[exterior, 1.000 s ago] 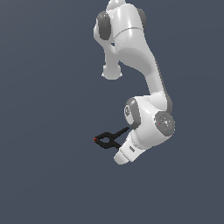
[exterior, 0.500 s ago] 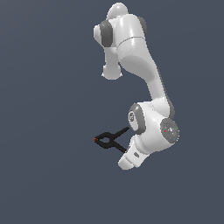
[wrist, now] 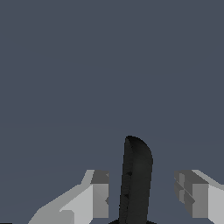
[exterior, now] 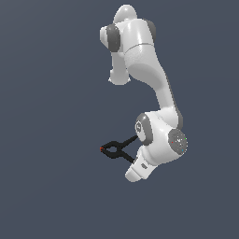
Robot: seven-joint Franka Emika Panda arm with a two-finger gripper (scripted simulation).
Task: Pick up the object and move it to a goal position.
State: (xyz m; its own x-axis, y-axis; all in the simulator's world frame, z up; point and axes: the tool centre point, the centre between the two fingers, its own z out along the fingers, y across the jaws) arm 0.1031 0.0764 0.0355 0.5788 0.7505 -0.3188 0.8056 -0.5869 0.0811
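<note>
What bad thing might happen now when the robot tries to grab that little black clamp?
1. In the wrist view the thin black spring clamp stands between the gripper fingers with gaps on both sides, so nothing holds it yet; lifting now would probably leave it behind.
2. It looks narrow and sits nearer one finger, so closing might push it sideways or let it slip out.

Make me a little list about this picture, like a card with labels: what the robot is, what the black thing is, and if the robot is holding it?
robot: one white arm, bent down toward the clamp
object: small black clamp with a tiny red tip
where the clamp is: beside the arm's end, red tip pointing to the exterior view's left
gripper: open, fingers on both sides of the clamp
touching: no, gaps show on both sides
background: plain dark grey
</note>
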